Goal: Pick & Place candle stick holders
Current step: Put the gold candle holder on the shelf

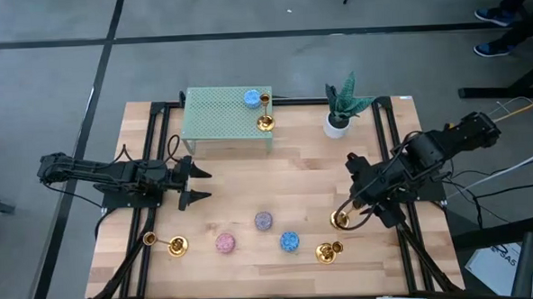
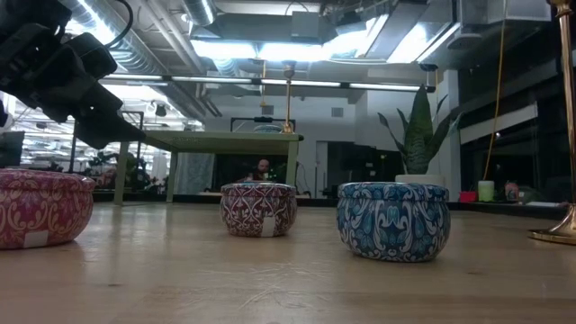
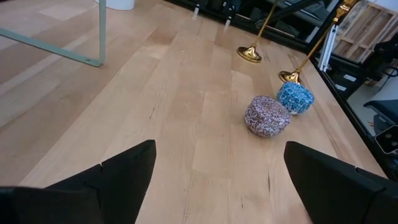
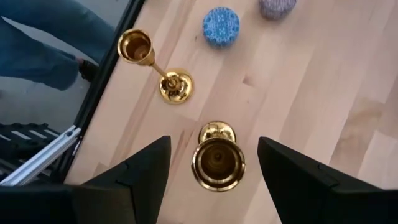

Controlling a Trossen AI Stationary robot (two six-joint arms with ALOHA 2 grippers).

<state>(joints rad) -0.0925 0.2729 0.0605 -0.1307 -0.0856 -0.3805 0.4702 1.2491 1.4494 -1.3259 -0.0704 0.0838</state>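
The right gripper (image 4: 214, 177) is hovering over the right side of the tabletop (image 1: 250, 182), directly above one upright candle stick holder (image 4: 217, 158). Its fingers (image 4: 140, 171) are standing open on either side of the holder's cup – apart from it, not touching it. A second candle stick holder (image 4: 155, 65) is standing just beside the first, nearer the front edge of the tabletop.

A third candle stick holder (image 1: 167, 244) is standing upright near the front left corner. The fourth candle stick holder (image 1: 265, 113) is standing upright on the green mesh shelf (image 1: 216, 120) at the back, next to a blue candle (image 1: 250, 99).

The left gripper (image 1: 196, 184) is waiting above the left half of the tabletop with its fingers (image 3: 124, 171) spread wide and holding nothing.

Three candle tins are sitting in the front centre – a pink tin (image 1: 226, 243), a purple-grey tin (image 1: 264, 221) and a blue tin (image 1: 290, 242). A potted plant (image 1: 341, 106) is standing at the back, to the right of the shelf.
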